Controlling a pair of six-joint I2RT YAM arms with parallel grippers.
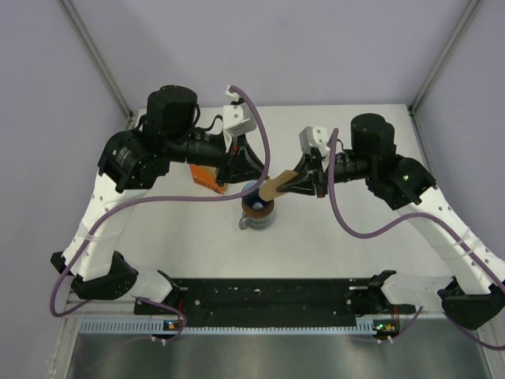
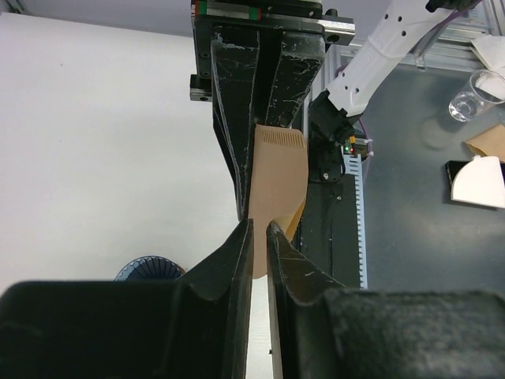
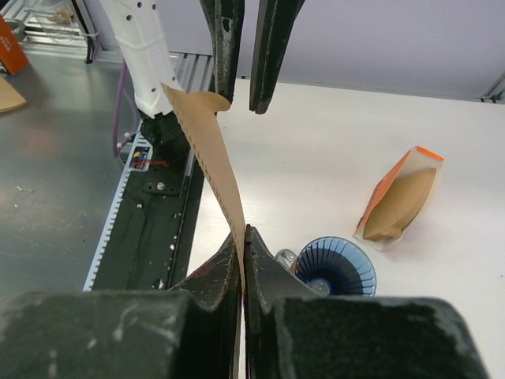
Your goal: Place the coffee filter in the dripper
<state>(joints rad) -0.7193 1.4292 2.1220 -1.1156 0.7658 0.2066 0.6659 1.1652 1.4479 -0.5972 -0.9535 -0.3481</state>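
Tan coffee filter (image 3: 209, 162) clamped in right pincer (image 3: 242, 237), near blue dripper (image 3: 335, 268).

This is a robotics lab test cell: a white table (image 1: 339, 245) is boxed in by plain lavender panels (image 1: 316, 47) on aluminium posts (image 1: 99, 55). The left arm (image 1: 102, 197) and right arm (image 1: 450, 237), trailing purple cables (image 1: 355, 227), are bolted to a black rail (image 1: 268, 296) at the near edge, with a grey metal bench (image 1: 237, 355) nearer still.
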